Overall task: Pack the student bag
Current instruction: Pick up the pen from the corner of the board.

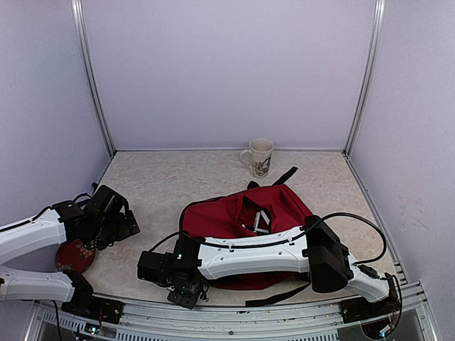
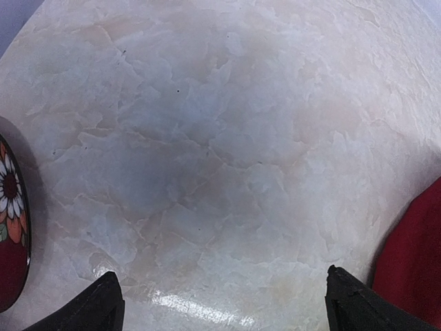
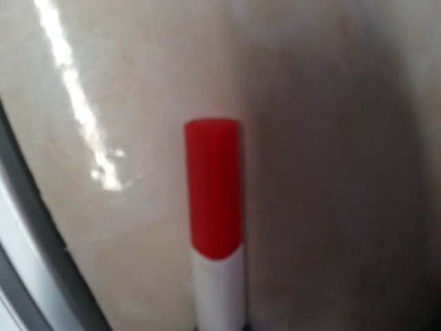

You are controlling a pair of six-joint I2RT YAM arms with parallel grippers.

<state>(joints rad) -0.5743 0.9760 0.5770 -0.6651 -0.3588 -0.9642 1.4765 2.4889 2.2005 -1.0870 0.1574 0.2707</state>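
The dark-red student bag [image 1: 234,213] lies in the middle of the table with its top open, and some pale items [image 1: 260,222] show inside. Its edge shows at the right of the left wrist view [image 2: 413,255]. My right arm reaches across the bag's near side. My right gripper [image 1: 181,288] hangs low by the table's front edge, left of the bag, shut on a white marker with a red cap [image 3: 215,207]. Its fingers are hidden in the wrist view. My left gripper [image 2: 224,307] is open and empty over bare table, left of the bag [image 1: 117,222].
A dark-red plate with a flower pattern [image 1: 75,256] lies at the near left and shows in the left wrist view [image 2: 10,227]. A patterned mug [image 1: 259,156] stands at the back centre. Walls close in three sides, and a metal rail [image 1: 234,312] runs along the front.
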